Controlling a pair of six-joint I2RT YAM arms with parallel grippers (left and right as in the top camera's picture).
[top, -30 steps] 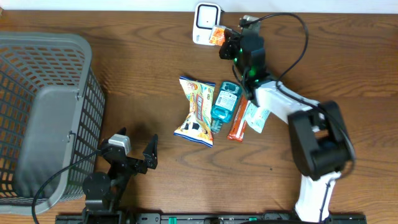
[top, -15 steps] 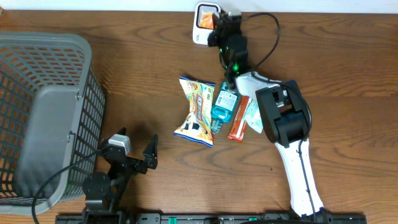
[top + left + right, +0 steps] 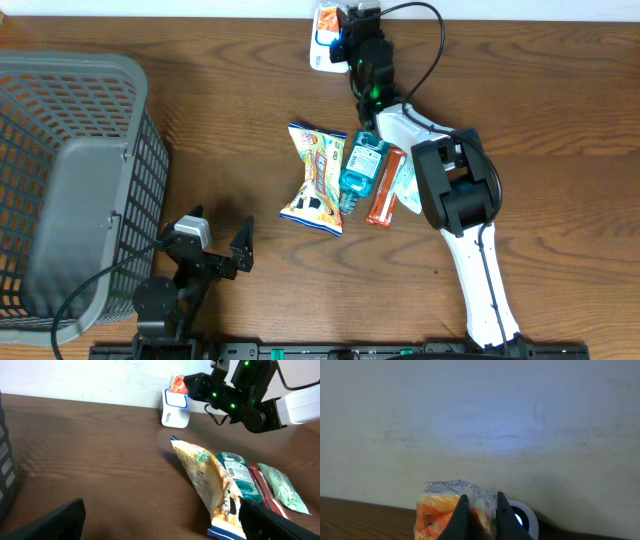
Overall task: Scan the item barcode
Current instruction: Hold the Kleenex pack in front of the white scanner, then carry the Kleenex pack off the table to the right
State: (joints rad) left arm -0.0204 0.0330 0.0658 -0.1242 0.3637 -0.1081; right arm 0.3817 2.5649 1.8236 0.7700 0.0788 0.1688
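Right gripper (image 3: pixel 479 506) is clamped on the orange packet (image 3: pixel 439 506), fingers nearly together w/ a crinkled fold of wrapper pinched btwn them. Right wrist cam is the only view that shows this up close: orange film, silvery-white crimped top edge, print too blurred to read, and the white scanner (image 3: pixel 524 516) peeking out just behind the fingers against a pale wall. No barcode can be made out in any view. Overhead hides the pinch but gives the layout: right gripper (image 3: pixel 345 28) reaches to the far edge of the table (image 3: pixel 200 120), w/ the packet (image 3: pixel 331 15) over the top end of the scanner (image 3: pixel 321 52). Left wrist cam adds the side-on look: packet (image 3: pixel 178 383) held up off the wood, just above the scanner (image 3: pixel 175 410); touching or not, can't tell. Left gripper (image 3: pixel 218 235) sits at the near edge beside the grey basket (image 3: pixel 60 190), jaws wide apart, nothing btwn them. Mid-table, btwn the arms, lie a yellow snack bag (image 3: pixel 315 178), a teal pack (image 3: pixel 360 165), an orange-red bar (image 3: pixel 384 187) and a green-white sachet (image 3: pixel 408 185), side by side and touching.
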